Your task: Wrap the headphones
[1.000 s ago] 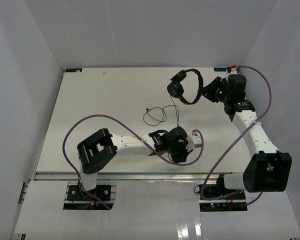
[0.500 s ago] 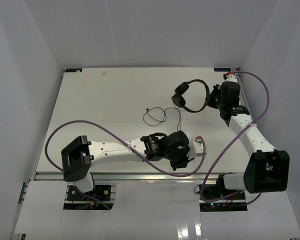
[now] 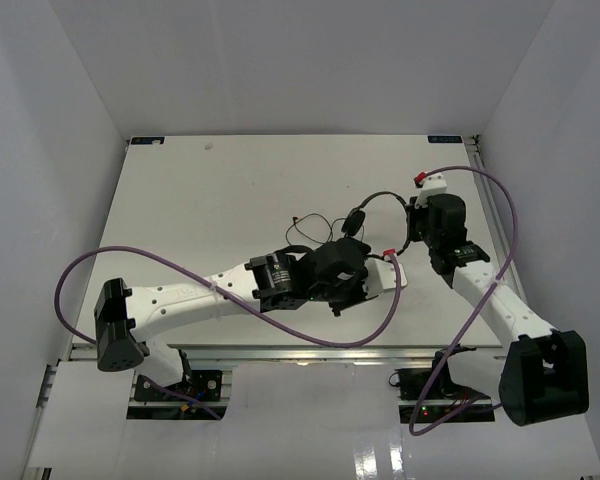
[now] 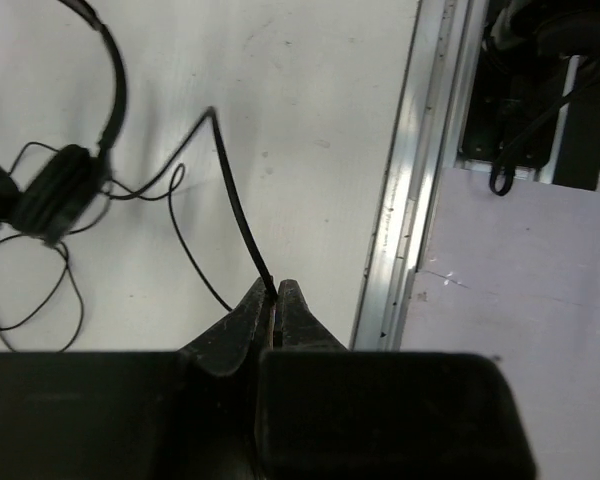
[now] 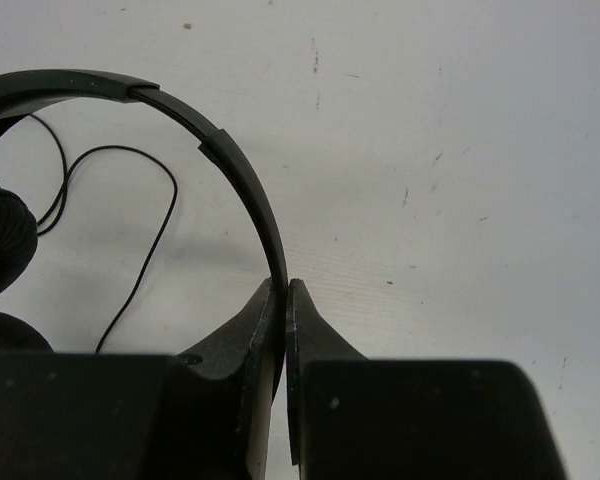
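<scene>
The black headphones lie at the table's middle right, and their thin headband arcs over to my right gripper. In the right wrist view that gripper is shut on the headband, with a padded earcup at the left edge. My left gripper is near the table's front edge. In the left wrist view it is shut on the thin black cable, which rises away from the fingertips. An earcup and loose cable loops lie to the upper left.
Thick purple robot cables loop over the table front and round the right arm. The table's metal front rail runs just beside the left gripper. White walls close in the table on three sides.
</scene>
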`<action>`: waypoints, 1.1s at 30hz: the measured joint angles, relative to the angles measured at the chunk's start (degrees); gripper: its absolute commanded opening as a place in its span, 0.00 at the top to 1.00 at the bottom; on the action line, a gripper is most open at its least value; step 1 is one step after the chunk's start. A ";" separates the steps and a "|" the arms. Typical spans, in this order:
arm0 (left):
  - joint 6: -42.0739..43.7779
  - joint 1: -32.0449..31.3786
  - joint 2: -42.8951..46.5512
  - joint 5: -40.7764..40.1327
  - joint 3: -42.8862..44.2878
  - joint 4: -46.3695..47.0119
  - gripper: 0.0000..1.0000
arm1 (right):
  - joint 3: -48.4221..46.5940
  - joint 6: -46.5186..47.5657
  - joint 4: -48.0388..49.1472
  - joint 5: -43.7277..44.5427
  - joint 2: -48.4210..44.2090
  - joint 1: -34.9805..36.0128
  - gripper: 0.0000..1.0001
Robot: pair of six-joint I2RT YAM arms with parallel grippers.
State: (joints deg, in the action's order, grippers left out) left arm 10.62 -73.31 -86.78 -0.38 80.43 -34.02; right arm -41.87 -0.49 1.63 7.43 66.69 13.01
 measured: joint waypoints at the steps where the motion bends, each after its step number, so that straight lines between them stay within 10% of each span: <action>1: 0.60 0.26 0.01 -0.65 0.46 -0.56 1.00 | 0.76 1.69 0.34 -0.72 -1.02 0.29 0.92; 13: 5.31 4.82 2.14 -7.57 3.58 -8.76 1.00 | 4.13 17.53 0.89 -14.70 -8.29 0.68 0.92; 33: 8.45 16.27 5.53 -12.24 -2.23 -10.36 1.00 | -3.08 18.25 -12.15 -39.67 -10.40 0.68 0.92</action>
State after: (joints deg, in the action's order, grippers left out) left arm 19.07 -57.04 -81.25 -12.62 78.20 -44.38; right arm -44.94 17.76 -10.52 -32.24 56.29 13.69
